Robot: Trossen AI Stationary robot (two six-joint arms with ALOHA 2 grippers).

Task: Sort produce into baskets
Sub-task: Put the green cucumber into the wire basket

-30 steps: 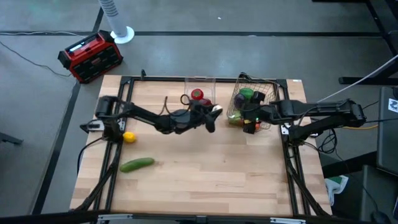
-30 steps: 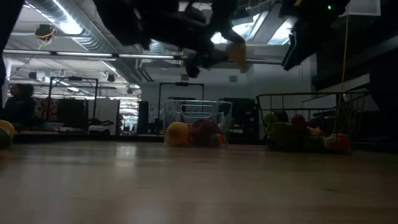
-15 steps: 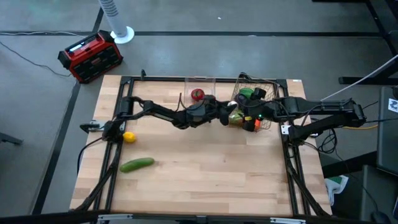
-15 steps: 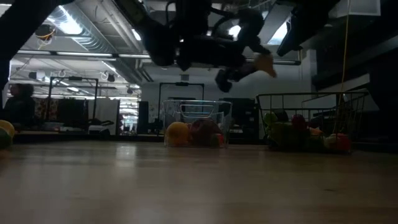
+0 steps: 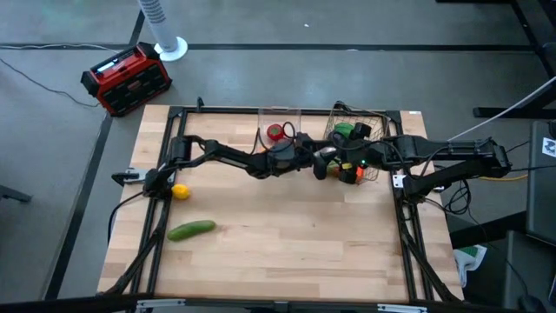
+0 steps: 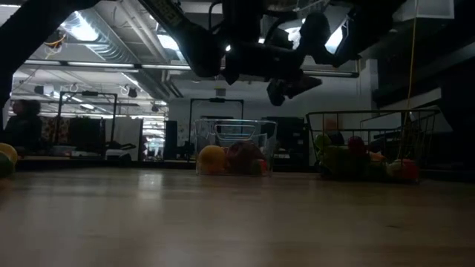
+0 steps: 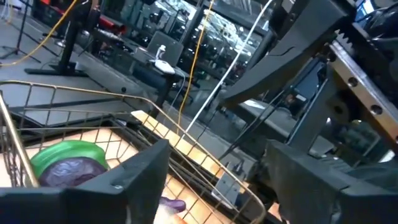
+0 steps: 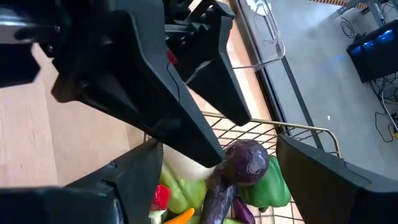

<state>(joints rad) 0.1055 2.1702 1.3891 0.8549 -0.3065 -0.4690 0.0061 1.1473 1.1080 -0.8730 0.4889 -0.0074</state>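
Seen from above, the pale wooden table (image 5: 287,226) is lit evenly and softly, with only faint shadows under the two dark arms, and the picture is sharp. At table height the scene is dim and backlit: bright ceiling strip lights (image 6: 82,30) in the room beyond turn the arms overhead into black silhouettes, and the near tabletop is blurred. In the left wrist view the copper-brown wire mesh basket (image 7: 155,115) is fairly sharp. The right wrist view is bright, its near dark fingers (image 8: 130,186) out of focus.
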